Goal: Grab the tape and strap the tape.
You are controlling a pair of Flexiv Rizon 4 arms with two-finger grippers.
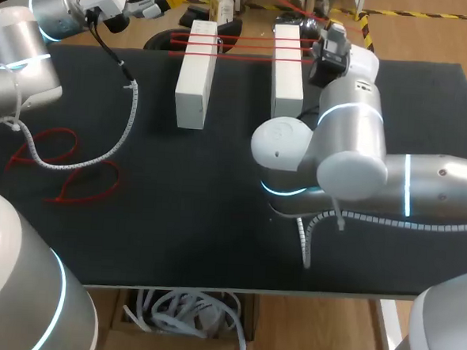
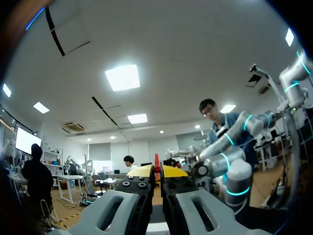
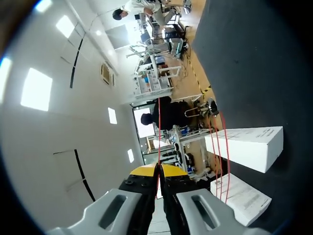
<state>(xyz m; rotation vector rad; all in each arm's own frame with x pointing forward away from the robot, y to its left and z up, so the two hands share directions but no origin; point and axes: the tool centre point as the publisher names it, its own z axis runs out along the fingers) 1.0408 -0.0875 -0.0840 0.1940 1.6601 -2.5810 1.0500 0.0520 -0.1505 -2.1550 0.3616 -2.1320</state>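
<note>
Black table [image 1: 199, 213] — white boxes [image 1: 196, 77], red tape [image 1: 241, 47]

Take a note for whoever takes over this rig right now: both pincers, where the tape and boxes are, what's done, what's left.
Left pincer: shut, empty, raised beyond the table at its far left corner, pointing into the room.
Right pincer: shut on the red tape, at the far end of the right box.
The left box lies beside it, apart; several tape strands cross both.
Loose red loops lie on the table's left.
Done: tape grabbed, passes laid across the boxes.
Left: probably finishing the strapping; how the tape is fastened is not visible.
</note>
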